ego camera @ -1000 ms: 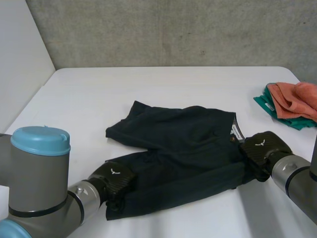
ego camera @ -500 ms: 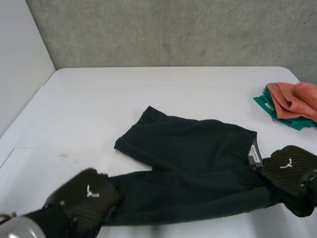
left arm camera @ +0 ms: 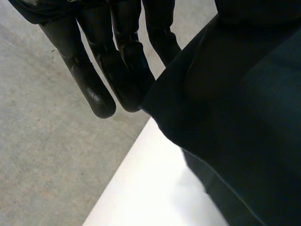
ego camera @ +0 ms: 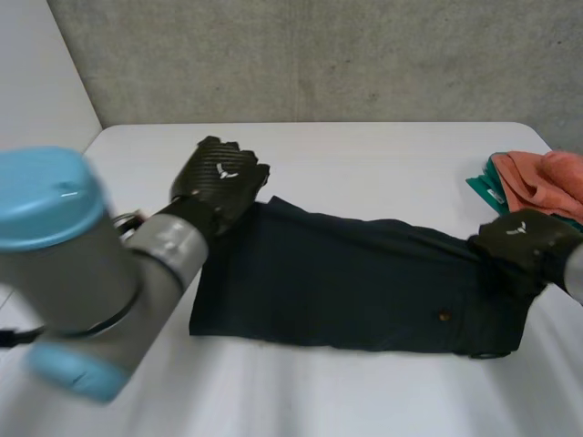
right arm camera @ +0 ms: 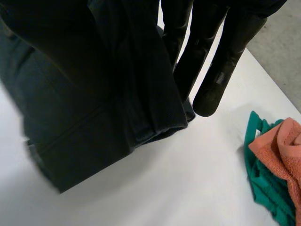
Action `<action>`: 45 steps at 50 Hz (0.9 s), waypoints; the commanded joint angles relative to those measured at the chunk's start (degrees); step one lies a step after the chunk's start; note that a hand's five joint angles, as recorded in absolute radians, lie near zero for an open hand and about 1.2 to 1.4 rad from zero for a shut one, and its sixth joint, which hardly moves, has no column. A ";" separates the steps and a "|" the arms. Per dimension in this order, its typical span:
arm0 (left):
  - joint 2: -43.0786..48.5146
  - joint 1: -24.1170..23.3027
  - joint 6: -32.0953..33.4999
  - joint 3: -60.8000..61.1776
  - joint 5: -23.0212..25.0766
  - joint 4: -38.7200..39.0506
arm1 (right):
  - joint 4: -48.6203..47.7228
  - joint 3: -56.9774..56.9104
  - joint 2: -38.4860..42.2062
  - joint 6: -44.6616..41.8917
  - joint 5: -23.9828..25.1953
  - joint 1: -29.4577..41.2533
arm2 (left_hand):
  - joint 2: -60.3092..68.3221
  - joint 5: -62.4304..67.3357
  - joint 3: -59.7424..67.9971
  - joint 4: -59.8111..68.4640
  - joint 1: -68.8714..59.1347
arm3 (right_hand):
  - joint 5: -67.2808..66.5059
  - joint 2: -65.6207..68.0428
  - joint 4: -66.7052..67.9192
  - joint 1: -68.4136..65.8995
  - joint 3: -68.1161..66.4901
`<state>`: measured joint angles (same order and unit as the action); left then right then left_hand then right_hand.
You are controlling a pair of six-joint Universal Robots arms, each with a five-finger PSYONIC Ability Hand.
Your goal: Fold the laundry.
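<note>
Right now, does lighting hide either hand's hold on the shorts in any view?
Left wrist view: left fingers stand out, but thumb and shorts merge into one dark mass; hold unreadable. Right wrist view: same for the right hand. Head view: even light, no glare, shorts stand out from the table.

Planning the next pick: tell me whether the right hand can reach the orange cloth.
Likely yes once freed: right hand pinches the dark shorts at the waist; orange cloth lies close by, nothing between.
</note>
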<state>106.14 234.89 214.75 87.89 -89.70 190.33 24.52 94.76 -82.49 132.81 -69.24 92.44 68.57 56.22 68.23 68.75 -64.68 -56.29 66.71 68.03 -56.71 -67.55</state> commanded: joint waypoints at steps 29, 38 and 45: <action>30.63 -0.93 10.09 -18.83 -2.32 25.35 | -29.54 -4.71 12.82 13.69 -21.82 10.48 | -58.57 -56.22 -58.23 -58.75 54.68 | 56.29 -56.71 -58.03 46.71 57.55; 24.65 -0.84 6.47 -8.53 -2.49 25.09 | -23.46 6.56 7.69 20.20 -17.95 7.85 | -58.57 -56.22 -58.23 -58.75 54.68 | 56.29 -56.71 -58.03 46.71 57.55; 24.11 -0.75 5.95 -5.98 -2.67 25.00 | -28.37 9.21 9.88 23.19 -13.47 5.56 | -58.57 -56.22 -58.23 -58.75 54.68 | 52.88 -53.30 -54.62 43.31 54.14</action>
<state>130.65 234.04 221.08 79.93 -92.25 215.41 0.53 102.13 -75.13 153.53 -86.18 99.86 11.49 2.51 11.93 11.60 -10.97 -3.55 12.52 13.15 -11.39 -12.13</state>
